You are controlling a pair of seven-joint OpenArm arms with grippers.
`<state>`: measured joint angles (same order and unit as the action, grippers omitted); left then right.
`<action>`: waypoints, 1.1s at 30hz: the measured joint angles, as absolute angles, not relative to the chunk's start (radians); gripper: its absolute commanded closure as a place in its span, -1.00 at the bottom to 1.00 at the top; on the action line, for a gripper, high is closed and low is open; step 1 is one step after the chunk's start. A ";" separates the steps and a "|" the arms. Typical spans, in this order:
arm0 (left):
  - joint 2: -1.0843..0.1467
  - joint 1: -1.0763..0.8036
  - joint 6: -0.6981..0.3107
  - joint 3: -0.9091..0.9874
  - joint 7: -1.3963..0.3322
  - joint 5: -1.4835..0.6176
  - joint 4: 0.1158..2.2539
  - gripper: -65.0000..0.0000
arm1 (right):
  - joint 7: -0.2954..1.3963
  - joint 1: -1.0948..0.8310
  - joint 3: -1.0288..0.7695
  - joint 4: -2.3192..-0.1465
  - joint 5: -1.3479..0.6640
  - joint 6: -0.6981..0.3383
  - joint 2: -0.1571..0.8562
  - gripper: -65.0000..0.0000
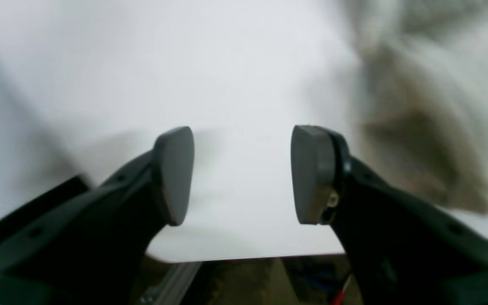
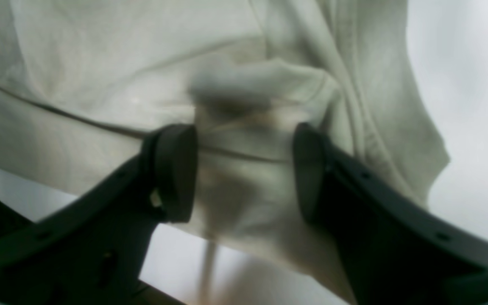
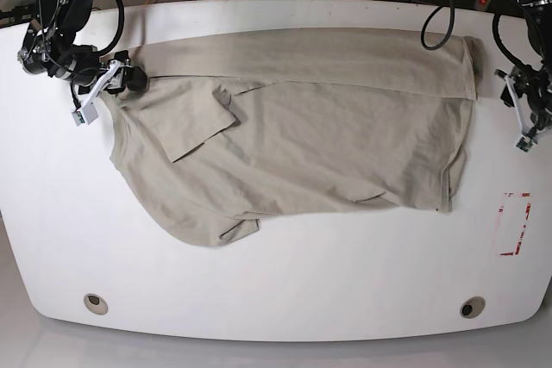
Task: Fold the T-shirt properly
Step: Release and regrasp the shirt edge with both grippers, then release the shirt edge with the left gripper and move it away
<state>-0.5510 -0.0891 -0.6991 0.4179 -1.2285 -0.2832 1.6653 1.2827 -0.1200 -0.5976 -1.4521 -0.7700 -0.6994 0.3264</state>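
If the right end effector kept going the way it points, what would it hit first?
The T-shirt: bunched beige fabric lies directly ahead of the open right end effector, though how far off is unclear.

The beige-khaki T-shirt (image 3: 302, 127) lies spread across the frame's upper middle, wrinkled, its top edge seemingly folded over, one sleeve turned inward.

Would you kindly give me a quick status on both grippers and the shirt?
Left gripper open over bare table, clear of cloth. Right gripper open, jaws straddling a bunched fold. T-shirt spread out, partly folded, wrinkled. Nothing in the way.
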 measured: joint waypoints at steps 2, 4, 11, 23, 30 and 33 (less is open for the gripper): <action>-0.558 -0.088 -0.699 0.432 -1.230 -0.279 1.671 -0.03 | 1.283 -0.120 -0.598 -1.453 -0.770 -0.699 0.326 -0.07; -0.556 -0.089 -0.700 0.431 -1.255 -0.279 1.678 -0.03 | 1.282 -0.120 -0.598 -1.453 -0.770 -0.699 0.324 -0.07; -0.468 -0.171 -0.698 0.429 -1.346 -0.526 1.836 -0.04 | 1.282 -0.120 -0.598 -1.454 -0.770 -0.699 0.324 -0.07; -0.391 -0.302 -0.697 0.339 -1.351 -0.536 1.911 -0.04 | 1.282 -0.118 -0.598 -1.454 -0.773 -0.699 0.321 -0.07; -0.396 -0.296 -0.698 0.339 -1.354 -0.516 1.779 -0.03 | 1.269 -0.117 -0.599 -1.454 -0.770 -0.699 0.301 -0.07; -0.418 -0.299 -0.697 0.330 -1.348 -0.485 1.747 -0.03 | 1.268 -0.117 -0.600 -1.454 -0.770 -0.699 0.299 -0.07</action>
<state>-0.4179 -0.2993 -0.6971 0.3298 -1.3483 -0.4847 1.7473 1.2678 -0.1169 -0.6003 -1.4536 -0.7696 -0.6994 0.2985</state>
